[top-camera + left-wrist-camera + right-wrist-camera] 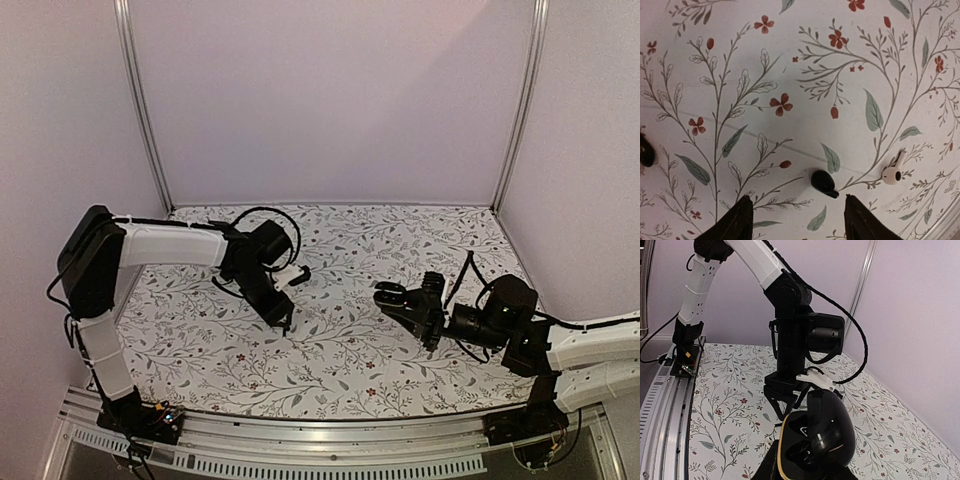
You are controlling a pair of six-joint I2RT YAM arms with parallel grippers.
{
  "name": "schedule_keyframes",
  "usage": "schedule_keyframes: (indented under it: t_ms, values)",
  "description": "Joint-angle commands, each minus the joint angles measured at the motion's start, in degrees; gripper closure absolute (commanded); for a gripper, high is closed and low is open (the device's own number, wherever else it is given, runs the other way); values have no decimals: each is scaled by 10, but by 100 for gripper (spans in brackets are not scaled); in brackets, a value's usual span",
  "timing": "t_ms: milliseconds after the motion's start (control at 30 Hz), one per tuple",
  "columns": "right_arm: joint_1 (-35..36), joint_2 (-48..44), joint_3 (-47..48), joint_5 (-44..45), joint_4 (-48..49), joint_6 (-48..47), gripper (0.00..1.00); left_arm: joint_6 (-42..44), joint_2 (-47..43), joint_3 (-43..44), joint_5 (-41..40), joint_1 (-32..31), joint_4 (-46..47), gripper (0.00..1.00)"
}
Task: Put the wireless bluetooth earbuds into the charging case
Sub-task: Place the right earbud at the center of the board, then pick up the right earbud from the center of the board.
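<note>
A black earbud (pixel 824 182) lies on the floral tablecloth, just ahead of and between my left gripper's fingertips. A white earbud (pixel 892 172) lies to its right, outside the right finger. My left gripper (pixel 800 222) is open and empty, pointing down at the table (pixel 285 322). My right gripper (pixel 408 305) is shut on the black charging case (pixel 815 437), held above the table with its lid open and its sockets showing. The case also shows in the top view (pixel 390 296). The left gripper (pixel 784 405) stands just beyond the case in the right wrist view.
The floral tablecloth (pixel 350 350) covers the table between pale walls. A metal rail (pixel 300 455) runs along the near edge. A small dark object (pixel 646 150) sits at the left edge of the left wrist view. A black cable (pixel 270 215) loops above the left wrist.
</note>
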Motion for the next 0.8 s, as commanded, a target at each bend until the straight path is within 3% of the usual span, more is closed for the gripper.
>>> schedule_keyframes:
  t_ms: [0,300,767]
  values:
    - [-4,-4,0,2,0,-4,100,-29,-41,-14,28,-4,-5,36]
    - [-6,0,7,-1,-6,-2,100,-61,-11,-23,11,-25,12,35]
    - [-10,8,12,-2,-10,1,100,-64,33,-19,-55,-26,8,42]
